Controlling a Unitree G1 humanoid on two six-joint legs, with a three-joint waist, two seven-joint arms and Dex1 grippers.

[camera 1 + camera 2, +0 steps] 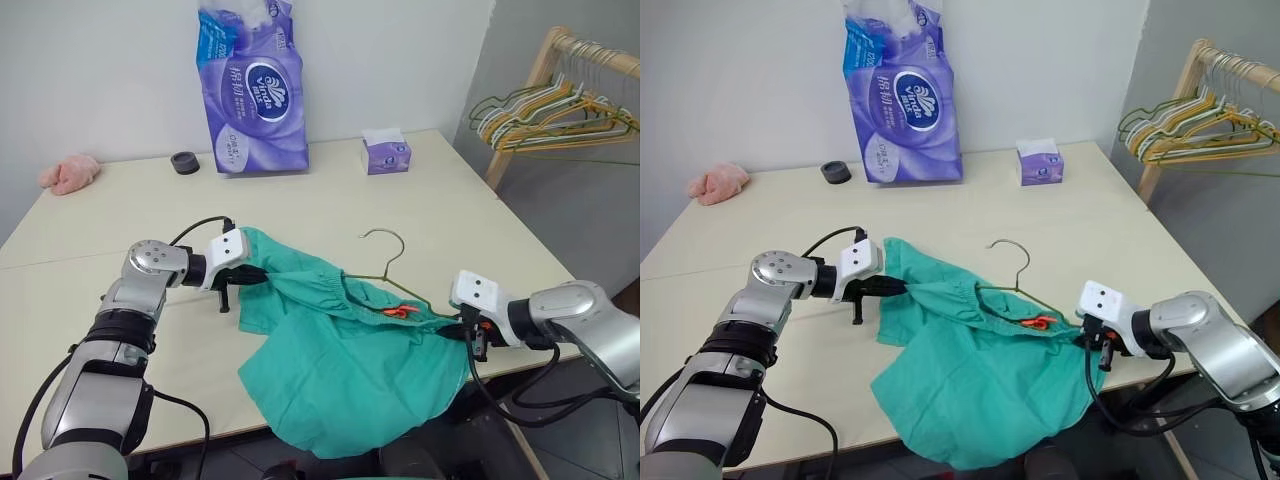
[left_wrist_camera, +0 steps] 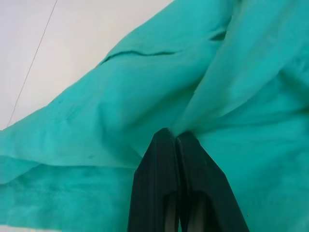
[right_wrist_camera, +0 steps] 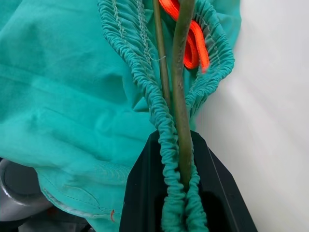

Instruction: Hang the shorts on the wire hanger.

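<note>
The teal-green shorts [image 1: 350,370] lie spread over the table's front edge, part of them hanging off it. The olive wire hanger [image 1: 392,262] runs through the gathered waistband, its hook sticking up behind the cloth. My left gripper [image 1: 255,275] is shut on a fold of the shorts [image 2: 145,92] at their left end. At the right end my right gripper [image 1: 468,333] is shut on the hanger's wire [image 3: 179,96] together with the elastic waistband [image 3: 164,130]. An orange drawstring [image 3: 193,38] shows inside the waistband.
A purple tissue pack [image 1: 250,85], a small purple tissue box [image 1: 386,152], a dark ring [image 1: 185,162] and a pink fluffy cloth [image 1: 70,172] stand at the table's back. A wooden rack with bunched hangers [image 1: 550,110] is at the right.
</note>
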